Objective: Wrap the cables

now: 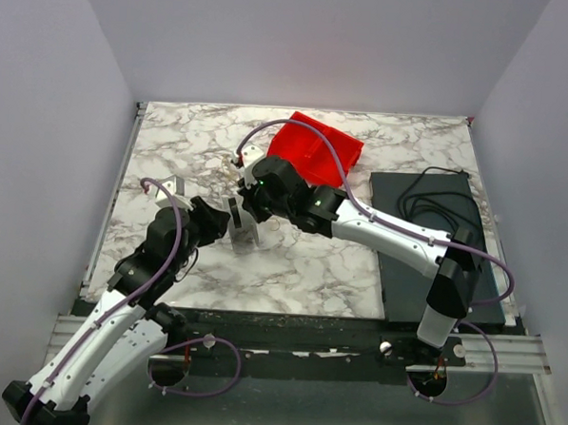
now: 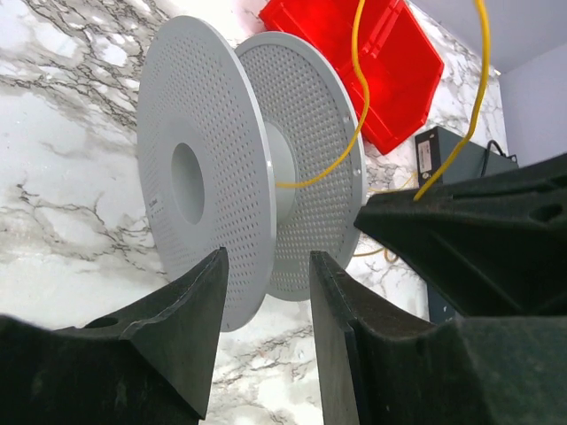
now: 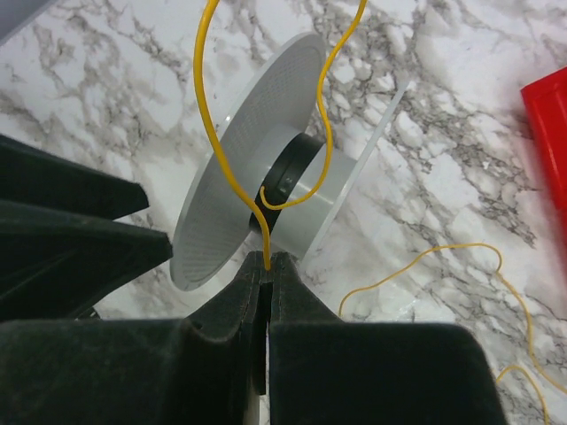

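The right claw (image 3: 267,262) is pressed fully together, pinching the cable (image 3: 196,62) at its tips. From the pinch the cable rises, then loops back down to the spool (image 3: 257,115) hub. Slack lies on the counter (image 3: 461,106) just beside. The left claw (image 2: 267,257) is partly open and straddles the near flange's lower rim; contact unclear. The spool stands on edge, with the red bin (image 1: 316,148) beyond.
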Controlling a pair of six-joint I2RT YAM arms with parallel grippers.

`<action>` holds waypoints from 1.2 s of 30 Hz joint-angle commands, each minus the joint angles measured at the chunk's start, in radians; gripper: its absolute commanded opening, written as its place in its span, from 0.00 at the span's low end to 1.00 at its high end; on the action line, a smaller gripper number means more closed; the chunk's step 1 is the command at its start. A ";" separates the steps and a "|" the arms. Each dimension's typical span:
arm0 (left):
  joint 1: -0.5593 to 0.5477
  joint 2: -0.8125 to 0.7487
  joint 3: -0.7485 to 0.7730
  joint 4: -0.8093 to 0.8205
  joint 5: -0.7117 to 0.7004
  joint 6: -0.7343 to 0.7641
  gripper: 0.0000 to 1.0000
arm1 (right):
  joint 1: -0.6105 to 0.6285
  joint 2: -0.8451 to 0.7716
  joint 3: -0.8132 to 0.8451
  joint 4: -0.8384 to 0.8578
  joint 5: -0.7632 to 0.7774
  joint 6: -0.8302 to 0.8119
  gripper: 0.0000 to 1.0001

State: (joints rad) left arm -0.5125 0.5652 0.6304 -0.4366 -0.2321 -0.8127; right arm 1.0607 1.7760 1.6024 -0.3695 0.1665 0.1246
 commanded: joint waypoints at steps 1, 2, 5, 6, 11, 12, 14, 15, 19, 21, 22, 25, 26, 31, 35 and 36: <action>0.002 0.014 -0.023 0.041 -0.019 0.009 0.44 | 0.001 -0.022 0.028 -0.080 -0.118 0.018 0.01; 0.002 0.011 -0.033 0.047 -0.015 0.013 0.45 | 0.001 -0.012 0.033 -0.088 -0.118 0.019 0.01; 0.002 -0.002 -0.053 0.047 -0.008 0.027 0.46 | 0.001 0.004 0.040 -0.099 -0.142 0.025 0.01; 0.002 -0.003 -0.056 0.045 -0.004 0.035 0.46 | 0.002 0.005 0.041 -0.097 -0.150 0.029 0.01; 0.002 0.006 -0.084 0.076 0.034 0.078 0.51 | 0.001 0.015 0.077 -0.108 -0.206 0.042 0.00; 0.002 0.009 -0.091 0.095 0.050 0.087 0.53 | 0.001 0.019 0.089 -0.114 -0.215 0.043 0.01; 0.000 0.011 -0.102 0.121 0.065 0.106 0.58 | 0.001 0.033 0.111 -0.129 -0.238 0.041 0.01; 0.000 0.011 -0.108 0.129 0.068 0.115 0.58 | 0.001 0.042 0.121 -0.139 -0.249 0.041 0.01; 0.000 0.013 -0.112 0.155 0.087 0.155 0.60 | 0.001 0.067 0.148 -0.174 -0.275 0.039 0.00; -0.001 0.014 -0.109 0.160 0.087 0.168 0.60 | 0.001 0.077 0.159 -0.191 -0.275 0.044 0.00; -0.001 0.014 -0.107 0.162 0.087 0.175 0.60 | 0.001 0.081 0.161 -0.201 -0.277 0.045 0.00; -0.001 0.030 -0.102 0.168 0.087 0.189 0.59 | 0.001 0.089 0.161 -0.215 -0.292 0.048 0.01; -0.003 0.038 -0.098 0.171 0.088 0.194 0.59 | -0.002 0.090 0.159 -0.215 -0.300 0.052 0.01; -0.021 0.085 -0.096 0.213 0.075 0.204 0.58 | -0.014 0.091 0.156 -0.212 -0.335 0.070 0.00; -0.050 0.113 -0.110 0.266 0.046 0.209 0.58 | -0.033 0.089 0.154 -0.204 -0.387 0.080 0.01; -0.058 0.121 -0.112 0.276 0.034 0.213 0.58 | -0.039 0.090 0.154 -0.202 -0.397 0.084 0.01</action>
State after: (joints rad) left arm -0.5354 0.6640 0.5205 -0.2581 -0.1738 -0.6243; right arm 1.0344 1.8542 1.7348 -0.5808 -0.1444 0.1860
